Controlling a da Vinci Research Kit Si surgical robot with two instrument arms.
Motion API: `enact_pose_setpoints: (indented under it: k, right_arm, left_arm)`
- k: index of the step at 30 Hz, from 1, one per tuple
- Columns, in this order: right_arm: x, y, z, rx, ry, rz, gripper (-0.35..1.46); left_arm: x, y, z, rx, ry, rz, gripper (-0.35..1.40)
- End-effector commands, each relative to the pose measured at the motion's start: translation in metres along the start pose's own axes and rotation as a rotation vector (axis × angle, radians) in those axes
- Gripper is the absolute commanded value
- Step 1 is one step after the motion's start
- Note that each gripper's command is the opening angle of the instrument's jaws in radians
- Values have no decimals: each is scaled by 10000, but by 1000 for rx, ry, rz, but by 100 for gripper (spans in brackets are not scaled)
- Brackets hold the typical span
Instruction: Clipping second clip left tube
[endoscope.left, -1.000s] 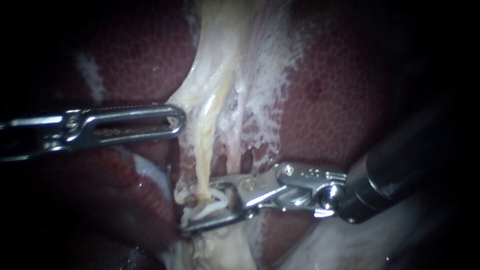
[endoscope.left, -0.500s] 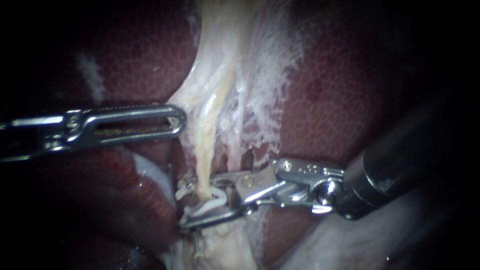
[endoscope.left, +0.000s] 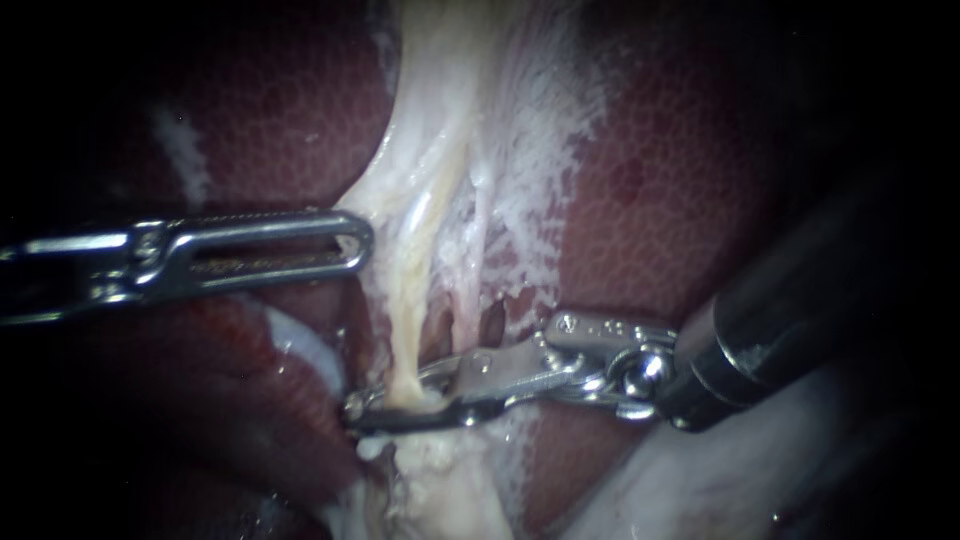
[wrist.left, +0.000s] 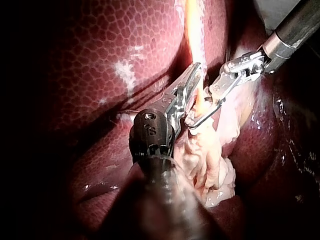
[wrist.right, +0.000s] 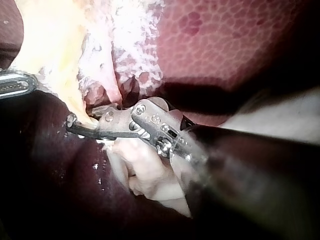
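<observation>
Liver (endoscope.left: 680, 200) fills the view, and the left tube (endoscope.left: 420, 290) runs top to bottom. The right instrument (endoscope.left: 370, 410) comes in crosswise, its end effector pinching the tube low down. The left instrument (endoscope.left: 350, 240) sits higher, just beside it.

The liver (endoscope.left: 690, 190) fills the backdrop, dark red with a fine mottled, cell-like pattern. Light falls brightest on the pale frayed tissue (endoscope.left: 530, 150) at the centre and fades to blackness towards the edges of the endoscope view.
</observation>
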Motion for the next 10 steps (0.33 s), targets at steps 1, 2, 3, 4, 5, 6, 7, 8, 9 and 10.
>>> enact_pose_setpoints:
  k: [1,2,3,4,5,6,7,8,9,10]
  right_arm:
    - [0,0,0,0,0,0,-35]
    - [0,0,0,0,0,0,-35]
    - [0,-1,0,0,0,0,-35]
    - [0,-1,0,0,0,0,-35]
    - [0,-1,0,0,0,0,-35]
    - [0,-1,0,0,0,0,-35]
    - [0,-1,0,1,0,0,-35]
    - [0,-1,0,1,0,0,-35]
    - [0,-1,0,1,0,0,-35]
    - [0,-1,0,1,0,-1,-35]
  left_arm:
    - [0,0,0,0,0,0,-35]
    - [0,0,0,0,0,0,-35]
    - [0,0,0,0,0,0,-35]
    - [0,0,0,0,0,0,-35]
    - [0,0,0,0,0,0,-35]
    - [0,0,0,0,0,0,-35]
    - [0,0,0,0,0,0,-35]
    - [0,0,0,0,0,0,-35]
    - [0,0,0,0,0,0,-35]
    - [0,0,0,0,0,0,-35]
